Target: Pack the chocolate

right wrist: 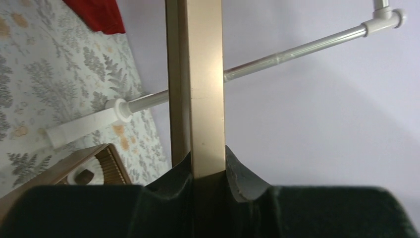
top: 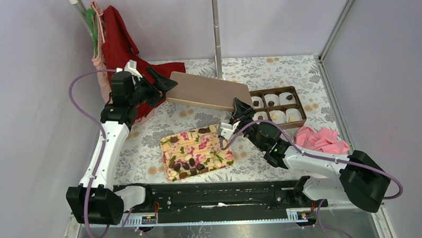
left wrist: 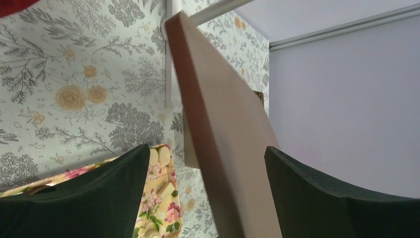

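Lab booth, plain walls (top: 279, 21), aluminium frame (top: 339, 23)

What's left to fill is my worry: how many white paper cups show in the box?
6 in the box: three cups in the far row, three in the near row. The raised lid may hide more at its left end.

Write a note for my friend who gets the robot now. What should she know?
Left gripper: fingers open on either side of the gold lid, not gripping it.
Right gripper: shut on the lid's other end, holding it off the table.
Done: six white cups in the open box hold chocolate.
Left: many pieces lie on the floral tray. Put the lid on.
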Available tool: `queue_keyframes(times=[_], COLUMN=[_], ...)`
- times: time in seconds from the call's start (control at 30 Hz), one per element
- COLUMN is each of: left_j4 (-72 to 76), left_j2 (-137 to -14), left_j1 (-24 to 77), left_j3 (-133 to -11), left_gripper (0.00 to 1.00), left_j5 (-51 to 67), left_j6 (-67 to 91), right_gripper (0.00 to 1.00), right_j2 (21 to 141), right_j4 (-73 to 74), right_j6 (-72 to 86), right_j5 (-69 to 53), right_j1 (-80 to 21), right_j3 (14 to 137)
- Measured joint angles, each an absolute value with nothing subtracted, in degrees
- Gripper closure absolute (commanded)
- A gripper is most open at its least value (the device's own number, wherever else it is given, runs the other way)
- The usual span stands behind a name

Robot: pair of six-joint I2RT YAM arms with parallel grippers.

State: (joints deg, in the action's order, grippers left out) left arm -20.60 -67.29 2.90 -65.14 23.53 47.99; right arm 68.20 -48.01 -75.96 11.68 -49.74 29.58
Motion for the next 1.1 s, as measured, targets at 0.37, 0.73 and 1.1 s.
queue_keyframes(times=[0.37,0.73,1.1], left_j4=[-18.3,-12.0,-5.1], left_j2=[-67.7,-69.0,-68.7], left_j1=[2.8,2.3,1.9], left_j3=[-60.4,-59.1,-53.3], left_gripper=[0.31,0.66,0.98], left_j5=[29.3,32.8,34.2], left_j6=[50.2,56.4,62.9], right_gripper=[1.0,0.88,0.49], right_j2=[71.8,72.7,72.5], right_j4=[-56.4,-59.3,-59.6], right_j6=[-83.4,-85.3,-81.0], right_j5=[12.7,13.7,15.0], right_j1=[-50.7,-51.3,-51.7], right_j3=[28.4,26.9,25.0])
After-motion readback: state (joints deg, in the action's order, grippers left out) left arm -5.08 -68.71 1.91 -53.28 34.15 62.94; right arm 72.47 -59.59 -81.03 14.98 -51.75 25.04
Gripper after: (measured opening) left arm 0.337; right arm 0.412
